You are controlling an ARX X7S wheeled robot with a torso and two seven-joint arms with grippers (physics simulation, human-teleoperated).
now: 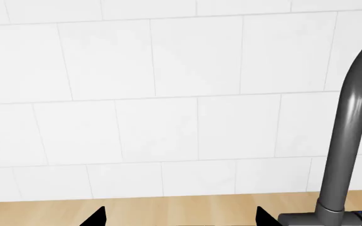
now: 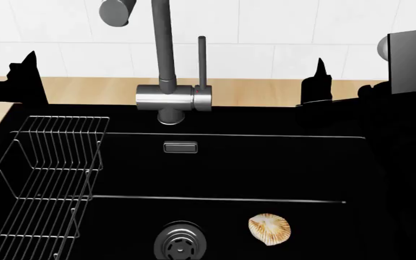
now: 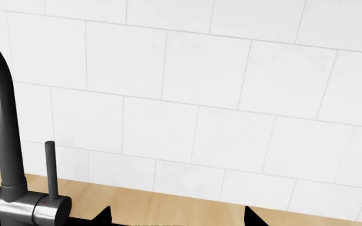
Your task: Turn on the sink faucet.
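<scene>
Left gripper [image 2: 27, 65] sits at the far left over the sink's [image 2: 266, 162] back edge, well clear of the faucet; its wrist view shows two fingertips [image 1: 96, 217] spread apart with nothing between them, so it's released and looks parked out of the way. Below it, a wire rack [image 2: 49, 179] fills the left of the basin. Faucet [image 2: 171, 97] stands centre-back on the wood counter [image 2: 85, 89], gooseneck up, with the lever [image 2: 201, 62] upright just beside the spout on the right end of the body, so I judge the water's still off. In the basin: overflow plate [image 2: 180, 147], drain [image 2: 180, 244], a shell [image 2: 270, 228] near it. Right gripper [image 2: 320, 73] hovers right of the lever, apart from it, tips [image 3: 102, 217] also spread and empty. It's nearer the lever's side, so likely the one to reach in and tip it.
</scene>
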